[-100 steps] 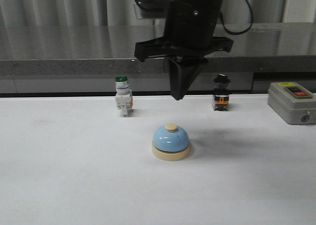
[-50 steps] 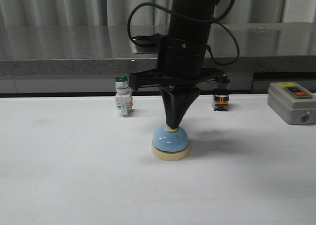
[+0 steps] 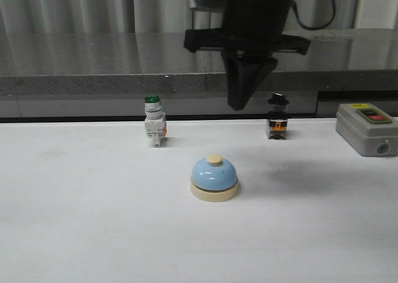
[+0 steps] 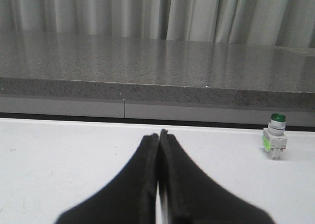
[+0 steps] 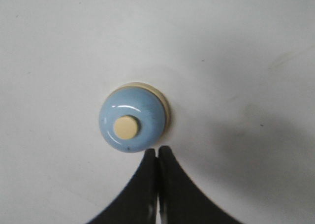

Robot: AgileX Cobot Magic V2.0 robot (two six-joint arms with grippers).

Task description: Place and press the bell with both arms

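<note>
- Our glossy light-blue dome bell [image 3: 214, 177] with cream button sits upright mid-table, untouched.
- Our right gripper [image 3: 242, 101] hangs above it, jaws pressed together into one point, seemingly for pressing.
- Our left gripper [image 4: 158, 135], jaws likewise together, idles well away from the green-capped switch [image 4: 274, 143].

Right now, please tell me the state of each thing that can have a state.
bell: upright on the table, button not pressed, nothing touching it.
right pincer: shut, empty, raised above the bell.
left pincer: shut, empty, away from the bell.
green-capped switch: upright, untouched.
black-capped switch: upright, untouched.
</note>
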